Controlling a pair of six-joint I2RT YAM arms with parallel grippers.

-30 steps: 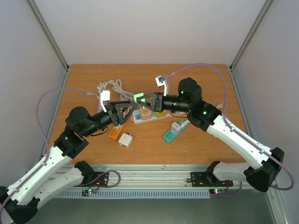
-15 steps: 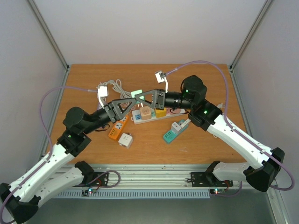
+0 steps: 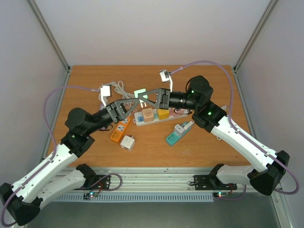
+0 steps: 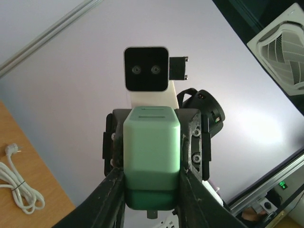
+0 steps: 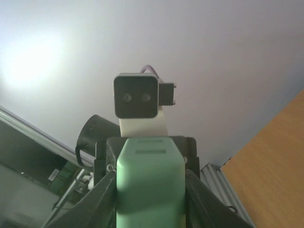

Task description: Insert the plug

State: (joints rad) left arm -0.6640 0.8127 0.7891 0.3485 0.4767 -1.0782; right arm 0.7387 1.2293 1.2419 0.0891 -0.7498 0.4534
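The wooden worktop carries all the loose things. Above it the left arm and the right arm reach towards each other and meet over the far middle part.

Below the meeting place lies the white power strip, with two plugs already in it. Near it are an orange socket block, a teal adapter and a white cube adapter.

The green plug is in the air, well clear of the worktop, above the power strip. The left pincer pinches it by its two sides, and the right pincer pinches it from the opposite end. So both hold the same plug at once. Its prongs I can see.

I judge the task is about half done. The plug is picked up, but it is not yet in any socket. What is left, I think: one pincer lets go, and the other brings the plug down to a free socket and presses it in.
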